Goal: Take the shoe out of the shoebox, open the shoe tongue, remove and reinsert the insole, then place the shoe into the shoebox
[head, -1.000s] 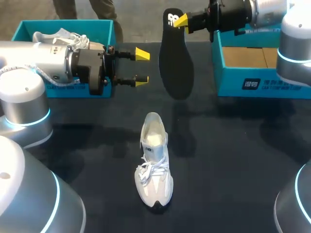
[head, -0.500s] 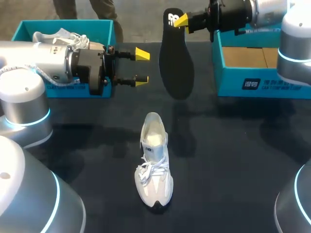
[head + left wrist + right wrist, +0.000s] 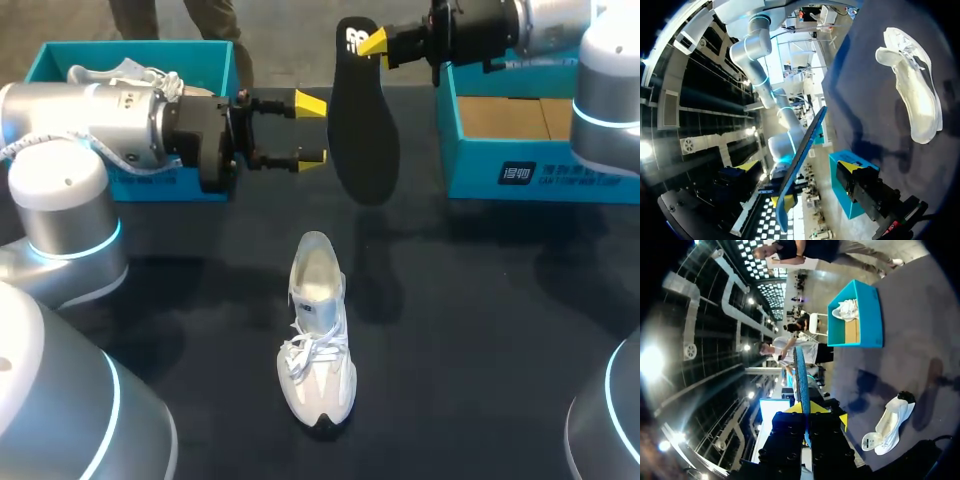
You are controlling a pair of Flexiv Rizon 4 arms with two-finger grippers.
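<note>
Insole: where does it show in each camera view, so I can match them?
Head view: insole hangs from the right gripper, beyond the white shoe.
Left wrist view: insole edge-on, ahead of the left gripper.
Right wrist view: insole edge-on in the right gripper.
Shared landmark: the white shoe on the table.

Bare tabletop (image 3: 480, 340) lies open on both flanks of the white shoe (image 3: 318, 330) and past its toe. Beyond its heel the black insole (image 3: 362, 120) hangs upright above the surface, pinched at its top by the right gripper (image 3: 372, 42). The left gripper (image 3: 312, 129), fingers spread, hovers just beside the insole's edge, crowding that lane. Farther back, the left shoebox (image 3: 130, 45), holding a second shoe (image 3: 120, 75), and the right shoebox (image 3: 540, 175) wall off both corners.
</note>
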